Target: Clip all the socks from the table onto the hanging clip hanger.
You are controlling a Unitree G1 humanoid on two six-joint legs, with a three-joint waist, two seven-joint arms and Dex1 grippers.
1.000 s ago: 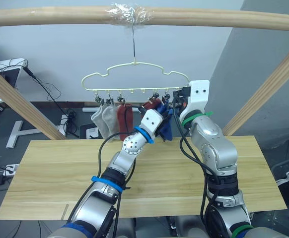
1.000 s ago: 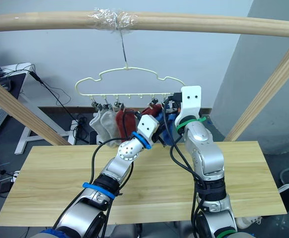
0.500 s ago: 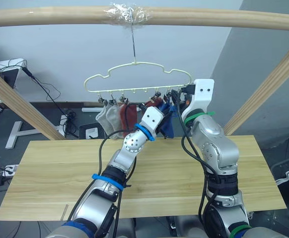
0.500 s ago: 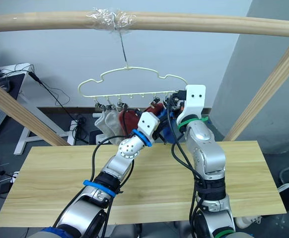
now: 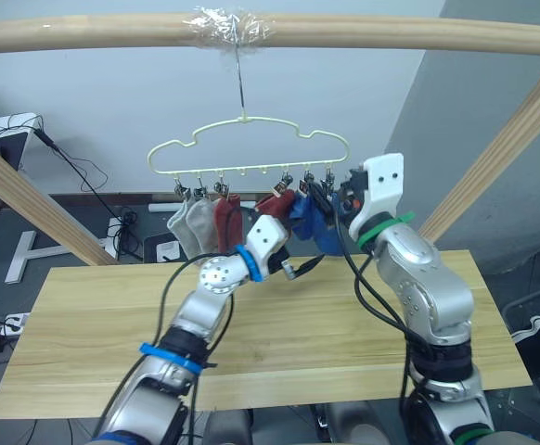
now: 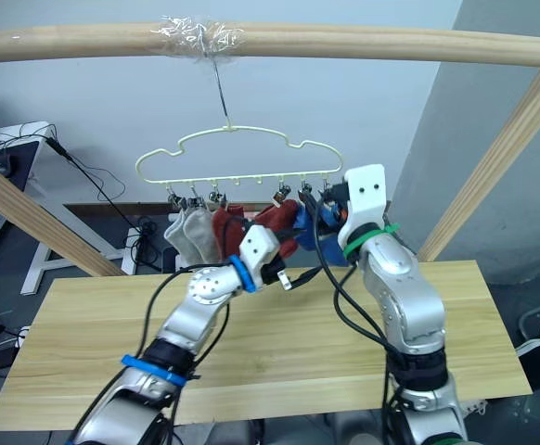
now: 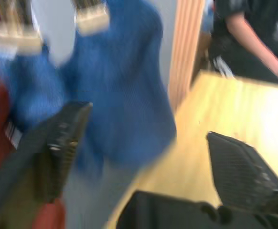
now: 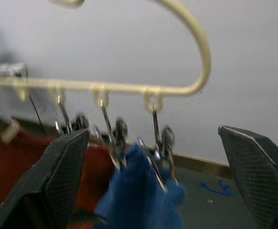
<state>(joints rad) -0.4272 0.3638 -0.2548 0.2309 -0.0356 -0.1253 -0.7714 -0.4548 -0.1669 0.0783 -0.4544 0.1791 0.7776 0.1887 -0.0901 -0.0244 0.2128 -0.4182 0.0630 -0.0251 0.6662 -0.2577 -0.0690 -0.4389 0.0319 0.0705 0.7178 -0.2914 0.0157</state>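
The pale-yellow clip hanger (image 5: 248, 146) hangs by its hook from the taped cross pole. Clipped along it are two grey socks (image 5: 187, 225), two rust-red socks (image 5: 225, 219) and two blue socks (image 5: 309, 221). My left gripper (image 5: 300, 264) is open just below and in front of the blue socks (image 7: 124, 95), nothing between its fingers (image 7: 58, 148). My right gripper (image 8: 158, 181) is open too, up at the hanger's right end, its fingers (image 8: 58, 176) wide on either side of the end clips (image 8: 158, 138) and not touching them. The table (image 5: 84, 315) lies below.
A round wooden pole (image 5: 391, 35) crosses overhead, with slanted poles at the left (image 5: 29, 199) and right (image 5: 502, 153). Cables and a desk stand on the floor behind the table's left. In the left wrist view, what looks like a person's arm (image 7: 253, 43) is beyond the table.
Both grippers have opened. The left one let go of the blue sock and dropped back below it; the right one released the end clip. The hanger swung slightly and the camera shifted.
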